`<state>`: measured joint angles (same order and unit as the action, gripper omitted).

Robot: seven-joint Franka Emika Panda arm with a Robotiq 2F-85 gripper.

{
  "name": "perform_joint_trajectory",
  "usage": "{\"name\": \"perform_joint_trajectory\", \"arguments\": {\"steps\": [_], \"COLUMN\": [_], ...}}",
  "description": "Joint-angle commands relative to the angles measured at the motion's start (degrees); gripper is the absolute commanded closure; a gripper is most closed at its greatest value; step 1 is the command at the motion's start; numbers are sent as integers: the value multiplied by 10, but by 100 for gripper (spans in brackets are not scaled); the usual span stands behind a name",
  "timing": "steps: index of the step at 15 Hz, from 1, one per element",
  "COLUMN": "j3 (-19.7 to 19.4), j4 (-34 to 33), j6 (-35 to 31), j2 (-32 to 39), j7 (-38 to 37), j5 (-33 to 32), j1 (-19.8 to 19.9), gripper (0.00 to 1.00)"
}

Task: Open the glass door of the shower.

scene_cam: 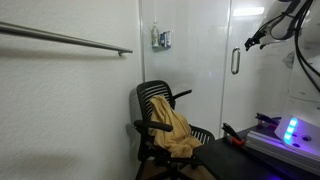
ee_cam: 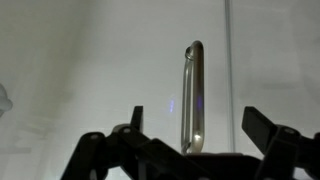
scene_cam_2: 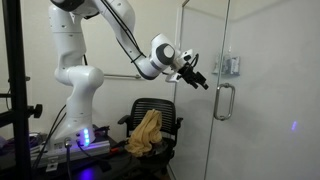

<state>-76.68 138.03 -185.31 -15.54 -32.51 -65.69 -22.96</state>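
The glass door [scene_cam: 200,70] of the white-walled shower [scene_cam: 185,40] is a tall clear panel with a short vertical silver bar handle [scene_cam: 236,61]. It shows in both exterior views, door [scene_cam_2: 250,60] and handle [scene_cam_2: 224,101]. My gripper [scene_cam_2: 200,80] is open and empty, held in the air a short way from the handle, fingers pointing at it; it is also in an exterior view [scene_cam: 250,42]. In the wrist view the handle [ee_cam: 194,95] stands between my spread fingers [ee_cam: 195,125], still beyond them.
A black office chair [scene_cam: 160,115] with a yellow cloth [scene_cam_2: 146,132] stands in front of the glass. A small grey fitting [scene_cam: 161,39] shows through the glass. A long horizontal rail [scene_cam: 65,40] runs along the white wall. A device with blue lights [scene_cam: 290,130] sits on a dark table.
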Motion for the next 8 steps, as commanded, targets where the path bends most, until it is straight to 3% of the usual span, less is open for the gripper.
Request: {"name": "perform_joint_trajectory", "arguments": {"steps": [1,2,3,5,8], "j3": [-2,-4,-23,-94,-202], "j4": [-2,1,-1,-18,-37], "j6": [0,-22,-22,-41,-24], "j2": [2,13,19,44,12], "j7": [0,-2,1,9,44], "j5": [0,-9,-1,29,43], "j1": [0,12,-3,-62,-180], "gripper": [0,0,0,0,0]}}
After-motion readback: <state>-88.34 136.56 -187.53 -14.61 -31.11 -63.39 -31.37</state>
